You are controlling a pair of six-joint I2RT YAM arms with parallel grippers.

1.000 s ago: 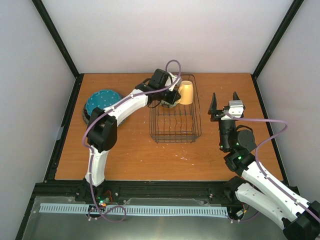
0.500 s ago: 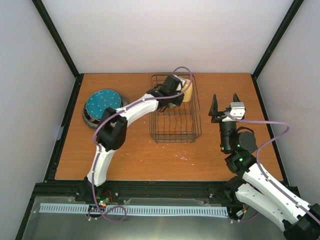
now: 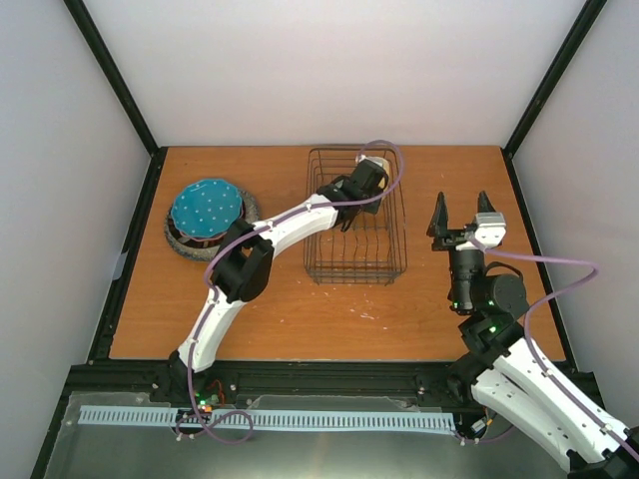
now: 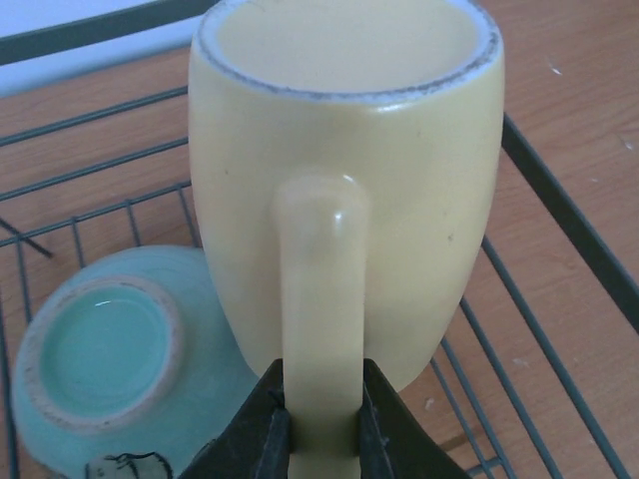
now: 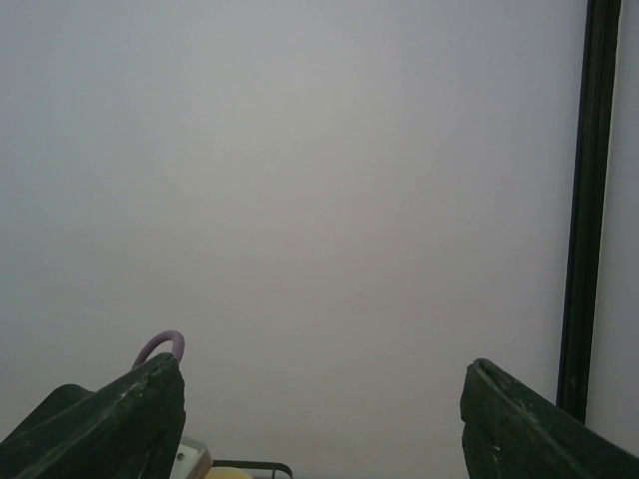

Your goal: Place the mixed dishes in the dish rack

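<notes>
Fingers (image 4: 262, 431) of the left gripper (image 4: 321, 424) are pinching the handle (image 4: 319, 289) of the yellow mug (image 4: 399, 190). The mug is sitting straight ahead of them inside the dish rack (image 4: 569, 225), its rim at the far end. In the wrist view a pale green bowl (image 4: 100, 364) is lying bottom up just left of the fingers, touching the mug's side. The right gripper (image 3: 462, 202) is hovering with its jaws wide apart, holding nothing, and the rack is off to its left. Well to the left of the left gripper, the blue dotted plate (image 3: 207, 208) is resting on the grey speckled plate (image 3: 175, 239).

Glossy mug (image 4: 399, 200), wood tbl (image 3: 300, 319)
</notes>
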